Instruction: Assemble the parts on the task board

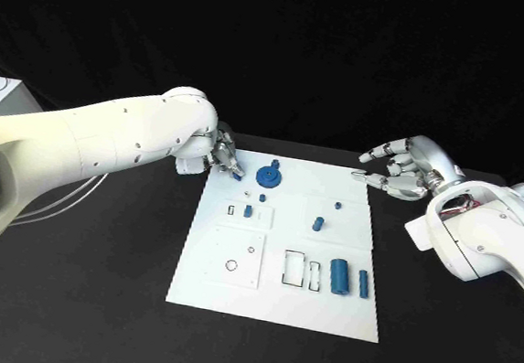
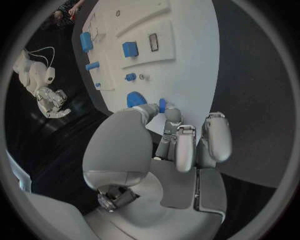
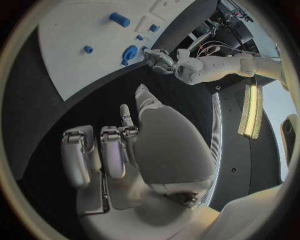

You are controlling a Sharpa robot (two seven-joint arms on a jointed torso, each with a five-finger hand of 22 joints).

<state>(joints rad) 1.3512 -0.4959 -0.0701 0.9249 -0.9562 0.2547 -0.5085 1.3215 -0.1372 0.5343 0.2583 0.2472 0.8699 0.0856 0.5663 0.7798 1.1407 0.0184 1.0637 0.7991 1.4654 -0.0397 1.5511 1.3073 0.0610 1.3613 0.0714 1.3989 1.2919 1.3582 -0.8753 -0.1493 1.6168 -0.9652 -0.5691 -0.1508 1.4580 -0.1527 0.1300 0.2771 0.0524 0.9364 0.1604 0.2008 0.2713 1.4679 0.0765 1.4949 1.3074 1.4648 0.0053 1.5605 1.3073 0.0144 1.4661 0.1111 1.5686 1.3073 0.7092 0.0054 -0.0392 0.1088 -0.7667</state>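
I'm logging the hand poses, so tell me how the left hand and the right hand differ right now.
The left hand sits at the task board's far left corner, fingertips pinching a small blue part; the right hand hovers off the board, beyond its far right corner, over black table. The left hand's fingers are drawn together on the part; the right hand's are loosely curled and apart, holding nothing. Both are silver hands on white arms.

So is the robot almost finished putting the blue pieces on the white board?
Not nearly. Some small blue pegs already stand in the task board. The left robot hand pinches a small blue piece at the board's far corner. Two blue cylinders lie loose, and the right robot hand hovers empty.
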